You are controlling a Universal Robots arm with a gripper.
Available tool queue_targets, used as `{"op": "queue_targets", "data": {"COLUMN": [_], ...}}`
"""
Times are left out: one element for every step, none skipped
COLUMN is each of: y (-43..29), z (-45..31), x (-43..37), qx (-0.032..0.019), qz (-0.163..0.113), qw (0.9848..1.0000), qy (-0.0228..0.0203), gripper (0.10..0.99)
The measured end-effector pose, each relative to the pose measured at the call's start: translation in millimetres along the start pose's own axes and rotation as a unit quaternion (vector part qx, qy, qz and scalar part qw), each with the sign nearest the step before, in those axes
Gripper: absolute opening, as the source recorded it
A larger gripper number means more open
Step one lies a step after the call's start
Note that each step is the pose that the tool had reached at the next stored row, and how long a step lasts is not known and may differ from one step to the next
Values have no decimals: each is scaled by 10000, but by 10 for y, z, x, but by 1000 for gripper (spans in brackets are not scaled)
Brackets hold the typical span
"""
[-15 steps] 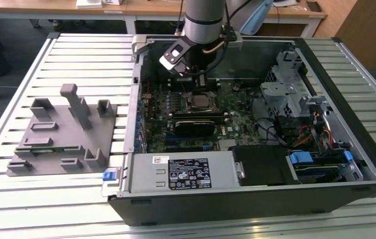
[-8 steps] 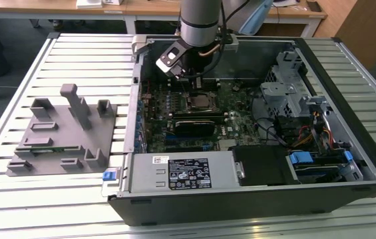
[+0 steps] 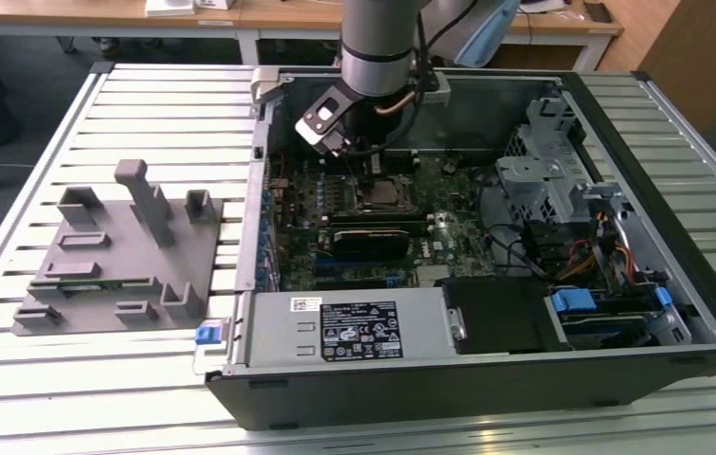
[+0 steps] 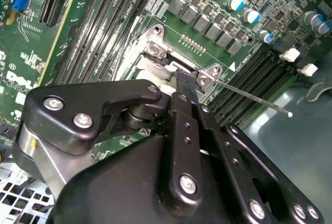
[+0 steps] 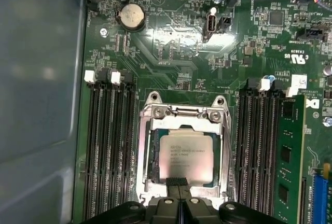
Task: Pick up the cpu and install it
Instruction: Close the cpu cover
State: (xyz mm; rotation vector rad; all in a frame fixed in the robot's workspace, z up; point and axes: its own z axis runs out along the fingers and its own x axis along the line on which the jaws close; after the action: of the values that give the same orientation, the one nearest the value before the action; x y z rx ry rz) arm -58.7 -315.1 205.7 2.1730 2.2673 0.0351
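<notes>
Wooden desks [image 3: 282, 14] ran along the back of the room, and a slatted metal table [image 3: 28, 133] carried the work.

Exterior view, its left to its right:
- A grey plastic fixture [image 3: 118, 256] lay on the table, with a green memory stick [image 3: 92, 282] resting in one of its low holders.
- An open computer case [image 3: 485, 398] lay just beside the fixture, with the motherboard [image 3: 447, 227] exposed.
- A power supply [image 3: 345, 327] sat at the near edge of the case. It bore a white label and a dark label, both with print too small to read.
- The robot arm [image 3: 383, 38] came down into the case over the motherboard.
- A metal drive cage [image 3: 547, 180] and a blue latch [image 3: 576, 301] occupied the case toward the exterior view's right.

Wrist views:
- The cpu [image 5: 185, 154] lay flat in the metal socket frame [image 5: 150, 125]. Its silver top faced up and carried several lines of fine print.
- The gripper [image 5: 177, 182] [image 4: 184, 79] stood at one edge of the cpu. Its jaws were closed together, with no gap and nothing between them.
- Whether the fingertips touched the chip could not be determined.
- Black memory slots [image 5: 109, 146] flanked the socket on both sides.
- A green memory module [image 5: 288, 156] was seated in one of the slots.
- A coin cell battery [image 5: 130, 15] sat on the board, well apart from the socket.
</notes>
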Motion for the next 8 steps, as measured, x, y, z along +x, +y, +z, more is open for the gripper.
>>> {"op": "queue_targets", "data": {"y": [0, 0, 0, -1, -1, -1, -1, -2], "z": [7, 16, 24, 31, 39, 45, 49, 52], "x": [0, 0, 0, -1, -1, -1, -1, -2], "qx": [0, 0, 0, 0, 0, 0, 1, 1], "qz": [0, 0, 0, 0, 0, 0, 0, 0], "qw": [10000, 10000, 10000, 10000, 10000, 10000, 10000, 10000], "qy": [-1, -1, 0, -1, 0, 0, -1, -2], "gripper": [106, 106, 106, 106, 106, 106, 106, 106]}}
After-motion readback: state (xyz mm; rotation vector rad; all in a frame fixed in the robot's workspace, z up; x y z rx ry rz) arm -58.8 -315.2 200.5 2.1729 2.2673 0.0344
